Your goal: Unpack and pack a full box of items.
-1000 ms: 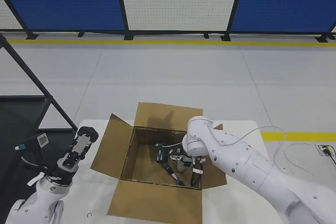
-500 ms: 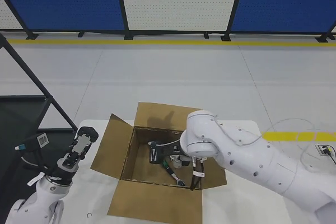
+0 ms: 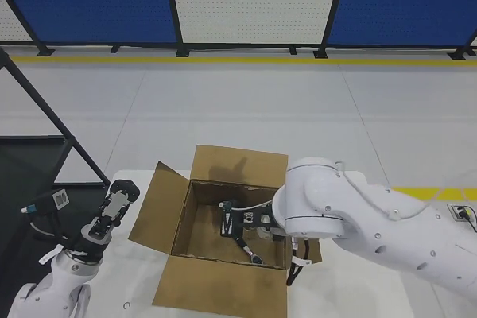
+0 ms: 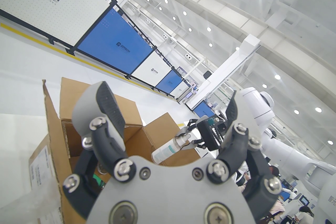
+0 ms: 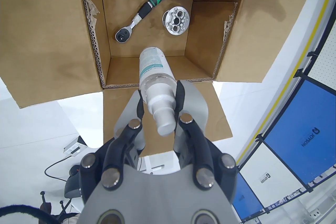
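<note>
The right jaws squeeze the bottle (image 5: pixel 153 70) near its cap, above the open box (image 5: pixel 47 25). The bottle tilts, cap up, bottom aimed down at the box. A wrench (image 5: pixel 147 7) and a disc (image 5: pixel 176 21) lie inside. The left jaws are wide apart beside the box.

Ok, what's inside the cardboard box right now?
A green-handled ratchet wrench and a round metal part lie on the cardboard box floor. The spray bottle in the right pincer covers some floor.

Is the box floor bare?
No, a green-handled ratchet and a metal disc lie on the box floor, below the bottle in the right gripper.
</note>
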Robot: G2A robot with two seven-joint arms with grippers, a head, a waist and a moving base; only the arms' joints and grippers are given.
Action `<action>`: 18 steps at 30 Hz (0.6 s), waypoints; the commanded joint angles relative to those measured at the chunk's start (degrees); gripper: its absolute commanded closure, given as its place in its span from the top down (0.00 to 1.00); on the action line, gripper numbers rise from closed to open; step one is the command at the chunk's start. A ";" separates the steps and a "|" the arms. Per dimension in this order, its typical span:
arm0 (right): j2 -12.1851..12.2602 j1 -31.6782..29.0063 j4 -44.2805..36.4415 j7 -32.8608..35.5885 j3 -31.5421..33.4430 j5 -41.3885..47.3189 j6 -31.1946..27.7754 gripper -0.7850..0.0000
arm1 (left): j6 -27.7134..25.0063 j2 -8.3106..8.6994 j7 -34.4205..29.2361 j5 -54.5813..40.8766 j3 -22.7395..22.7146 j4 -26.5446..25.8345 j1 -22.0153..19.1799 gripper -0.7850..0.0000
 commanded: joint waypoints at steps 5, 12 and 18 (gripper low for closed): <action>0.00 -1.01 -0.60 -2.24 0.08 0.24 -0.78 0.00 | 0.00 0.00 0.00 0.00 0.00 0.00 0.00 1.00; 1.68 -0.82 -3.51 -1.82 4.54 -0.80 1.94 0.00 | 0.00 0.00 0.00 0.00 0.00 0.00 0.00 1.00; 7.61 -3.04 -11.69 4.60 15.31 -2.18 9.69 0.00 | 0.00 0.00 0.00 0.00 0.00 0.00 0.00 1.00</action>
